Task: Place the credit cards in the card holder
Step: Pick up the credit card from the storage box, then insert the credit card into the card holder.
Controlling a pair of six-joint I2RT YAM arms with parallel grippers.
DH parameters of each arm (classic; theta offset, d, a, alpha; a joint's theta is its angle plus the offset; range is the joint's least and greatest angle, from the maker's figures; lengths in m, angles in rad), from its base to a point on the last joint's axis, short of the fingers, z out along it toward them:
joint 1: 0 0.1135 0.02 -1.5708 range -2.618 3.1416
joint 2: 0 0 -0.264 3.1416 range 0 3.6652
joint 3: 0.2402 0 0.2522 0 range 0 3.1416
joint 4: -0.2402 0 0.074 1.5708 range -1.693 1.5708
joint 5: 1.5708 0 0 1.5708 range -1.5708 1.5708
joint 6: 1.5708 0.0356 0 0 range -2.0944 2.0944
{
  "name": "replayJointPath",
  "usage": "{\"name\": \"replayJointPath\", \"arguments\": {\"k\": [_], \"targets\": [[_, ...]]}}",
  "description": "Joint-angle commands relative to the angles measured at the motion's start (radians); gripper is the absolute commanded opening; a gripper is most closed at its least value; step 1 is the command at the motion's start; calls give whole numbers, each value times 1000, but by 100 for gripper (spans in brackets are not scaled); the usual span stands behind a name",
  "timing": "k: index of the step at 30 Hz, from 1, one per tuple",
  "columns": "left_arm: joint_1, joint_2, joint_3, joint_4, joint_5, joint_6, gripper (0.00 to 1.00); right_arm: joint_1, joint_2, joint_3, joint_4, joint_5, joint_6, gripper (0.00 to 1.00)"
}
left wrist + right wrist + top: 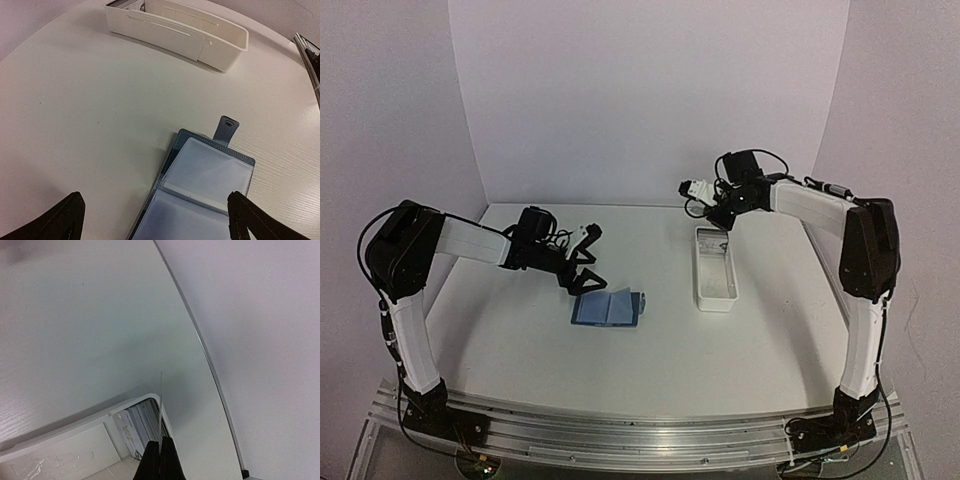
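Observation:
The blue card holder (608,309) lies open on the table, its clear pockets facing up. In the left wrist view the card holder (210,175) shows its clasp tab (226,129) pointing toward the tray. My left gripper (582,264) is open and empty just above and behind the holder; its fingertips (70,210) straddle it. My right gripper (722,222) is over the far end of the white tray (715,270). It is shut on one credit card (160,405), seen edge-on, held upright above a stack of cards (131,426) standing in the tray.
The long white tray (220,47) stands right of the card holder, running front to back. The table's far right edge (210,365) meets the white backdrop wall close behind the right gripper.

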Motion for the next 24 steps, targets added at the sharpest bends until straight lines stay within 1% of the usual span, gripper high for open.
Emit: {"name": "replayJointPath", "arguments": {"k": [1, 3, 4, 5, 7, 8, 9, 11, 12, 13, 14, 17, 18, 19, 21, 24], "targets": [[7, -57, 14, -77, 4, 109, 98, 3, -60, 160, 2, -134, 344, 0], [13, -66, 8, -159, -12, 228, 98, 3, -46, 225, 11, -186, 561, 0], [21, -71, 3, -211, -28, 315, 98, 11, -32, 260, 18, -210, 672, 0], [30, -76, -7, -236, -46, 365, 98, 25, -24, 275, 24, -206, 794, 0], [52, -88, -30, -260, -70, 450, 99, 73, -16, 276, 47, -206, 894, 0], [78, -97, -52, -266, -84, 492, 99, 117, -15, 262, 84, -189, 1004, 0], [86, -101, -58, -268, -86, 516, 99, 129, -15, 248, 97, -191, 1063, 0], [102, -108, -77, -285, -100, 595, 99, 151, -29, 148, 233, -245, 1282, 0], [104, -114, -96, -291, -105, 638, 99, 160, -40, 86, 329, -274, 1431, 0], [104, -118, -115, -292, -104, 679, 99, 164, -55, 18, 367, -275, 1500, 0], [104, -122, -126, -294, -98, 717, 99, 173, -72, -48, 455, -275, 1583, 0], [104, -121, -150, -311, -75, 764, 99, 207, -121, -264, 704, -275, 1781, 0], [103, -120, -150, -316, -70, 769, 99, 210, -121, -291, 742, -288, 1817, 0], [103, -120, -152, -320, -64, 776, 98, 216, -120, -308, 764, -301, 1856, 0], [104, -129, -167, -319, -45, 795, 98, 228, -119, -343, 778, -355, 1884, 0], [104, -139, -181, -330, -19, 830, 99, 251, -129, -396, 779, -360, 1915, 0]]}}
